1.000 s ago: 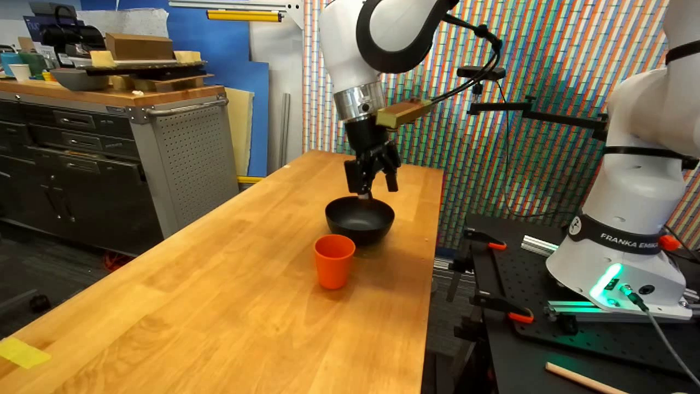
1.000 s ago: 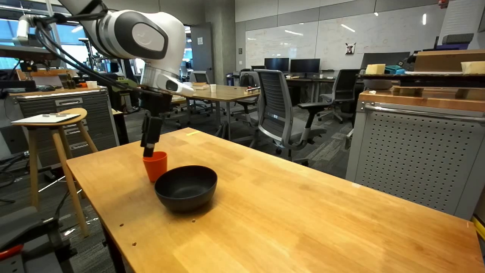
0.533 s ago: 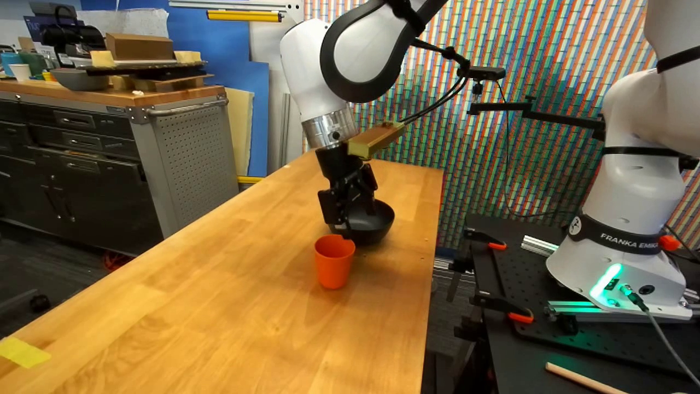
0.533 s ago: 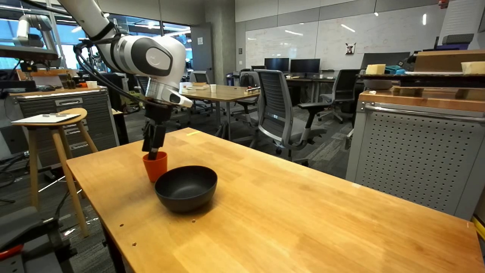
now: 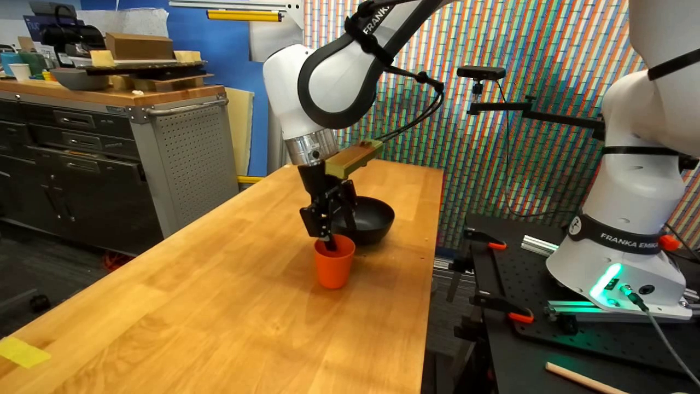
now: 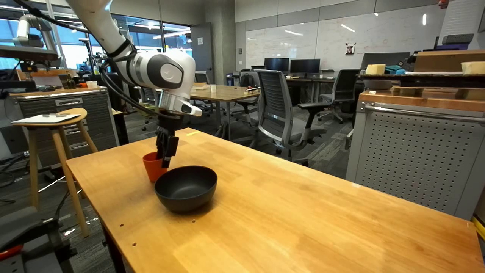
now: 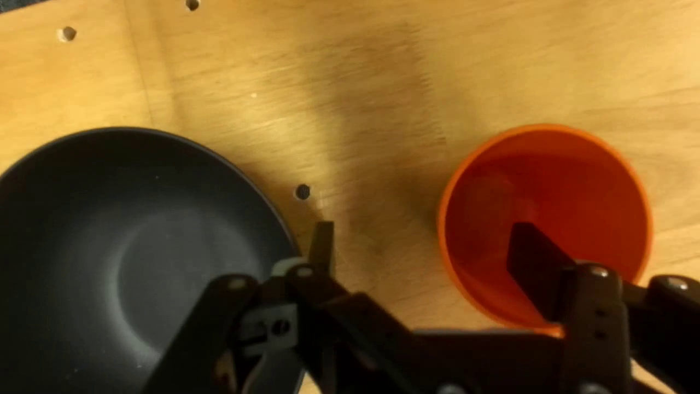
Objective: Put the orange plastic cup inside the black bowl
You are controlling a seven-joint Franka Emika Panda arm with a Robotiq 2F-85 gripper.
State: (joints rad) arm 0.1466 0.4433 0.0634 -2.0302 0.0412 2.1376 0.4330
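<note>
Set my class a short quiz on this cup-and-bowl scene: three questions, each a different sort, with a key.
1. Multiple choice. How does the gripper stand in the wrist view? a) fully shut; b) open; c) out of sight.
2. True or false. The orange plastic cup stands upright on the wooden table, apart from the black bowl.
3. Fill in the gap. In the wrist view, one fingertip shows within the rim of the ____.
Key: 1 b; 2 true; 3 orange plastic cup.
</note>
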